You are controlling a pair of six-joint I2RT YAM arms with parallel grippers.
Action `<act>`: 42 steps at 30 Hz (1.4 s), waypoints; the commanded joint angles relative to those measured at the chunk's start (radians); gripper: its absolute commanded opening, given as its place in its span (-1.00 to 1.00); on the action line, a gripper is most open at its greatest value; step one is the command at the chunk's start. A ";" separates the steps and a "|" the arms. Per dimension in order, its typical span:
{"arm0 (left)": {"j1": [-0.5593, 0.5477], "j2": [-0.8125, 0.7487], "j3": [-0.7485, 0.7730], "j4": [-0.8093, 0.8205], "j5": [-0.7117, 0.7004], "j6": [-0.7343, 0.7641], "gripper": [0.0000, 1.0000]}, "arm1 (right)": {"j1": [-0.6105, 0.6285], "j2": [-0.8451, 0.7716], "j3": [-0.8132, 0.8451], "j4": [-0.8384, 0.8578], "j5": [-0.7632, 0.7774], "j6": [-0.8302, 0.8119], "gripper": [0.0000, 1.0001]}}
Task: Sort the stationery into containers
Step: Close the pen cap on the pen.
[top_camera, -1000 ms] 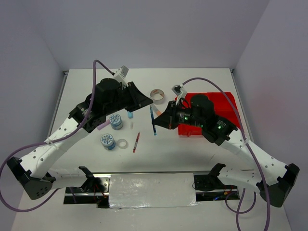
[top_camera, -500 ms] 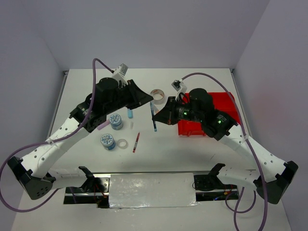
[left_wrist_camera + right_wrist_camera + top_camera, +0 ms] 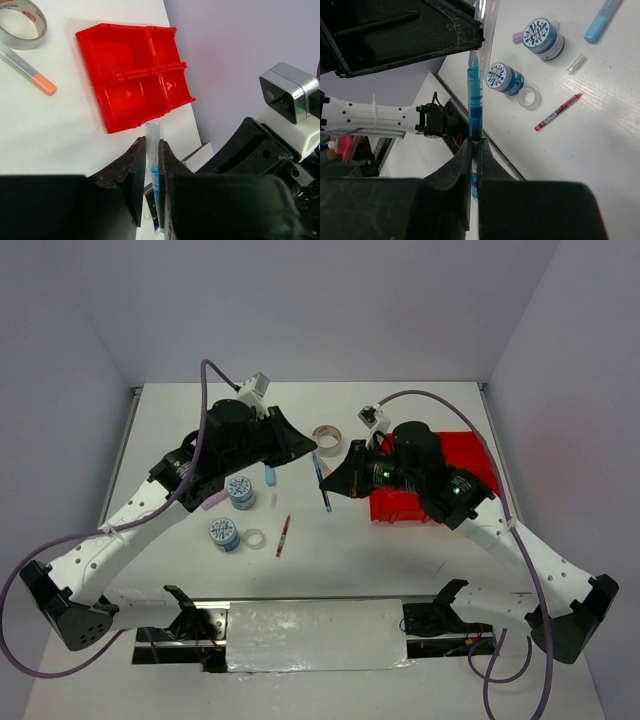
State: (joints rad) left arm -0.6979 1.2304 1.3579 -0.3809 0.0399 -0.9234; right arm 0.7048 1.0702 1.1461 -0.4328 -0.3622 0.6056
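The thin blue pen (image 3: 474, 100) hangs above the middle of the white desk (image 3: 400, 550), pinched by the right gripper (image 3: 475, 145), which has brought it closer to the left gripper (image 3: 150, 146). That one pinches a clear plastic tube (image 3: 152, 131), probably the cap, now just beside the pen's tip. I think the red four-compartment plastic tray (image 3: 120, 55) near the right edge must wait.

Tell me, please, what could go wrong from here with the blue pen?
1. The clear cap in the left end effector seems to sit beside the tip of the blue pen, not over it; a push could lever the pen askew in the right end effector.
2. If either slips free, it would land on the table, short of the red bin.
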 commanded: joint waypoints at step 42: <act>-0.003 -0.077 -0.057 0.154 -0.112 -0.055 -1.00 | 0.005 0.014 0.015 0.137 -0.057 0.022 -1.00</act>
State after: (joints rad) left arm -0.6979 1.1614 1.3014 -0.2775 -0.0624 -0.9749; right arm 0.7044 1.0828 1.1210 -0.3511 -0.4221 0.6350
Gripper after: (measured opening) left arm 0.240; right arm 0.036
